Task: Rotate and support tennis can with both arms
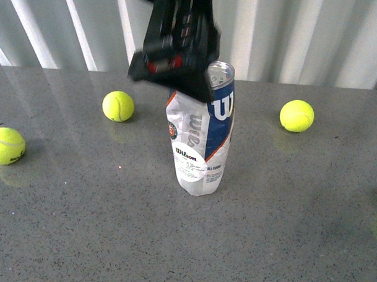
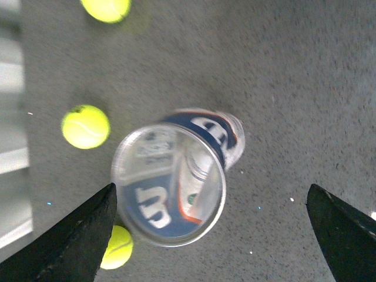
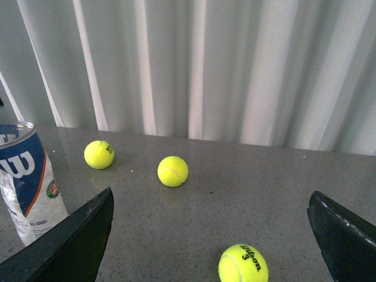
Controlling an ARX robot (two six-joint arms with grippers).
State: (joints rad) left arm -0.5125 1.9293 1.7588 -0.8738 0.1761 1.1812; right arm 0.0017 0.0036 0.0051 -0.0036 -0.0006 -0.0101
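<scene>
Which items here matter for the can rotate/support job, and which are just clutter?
Job:
- tennis can, standing upright on the table, lid off
- left hand, open, above the can's mouth
- right hand, open, off to the side of the can

Lying about:
- four tennis balls, loose on the table

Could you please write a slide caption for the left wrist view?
Open left tool hovering above the upright, empty tennis can, three tennis balls scattered on the grey table.
</scene>
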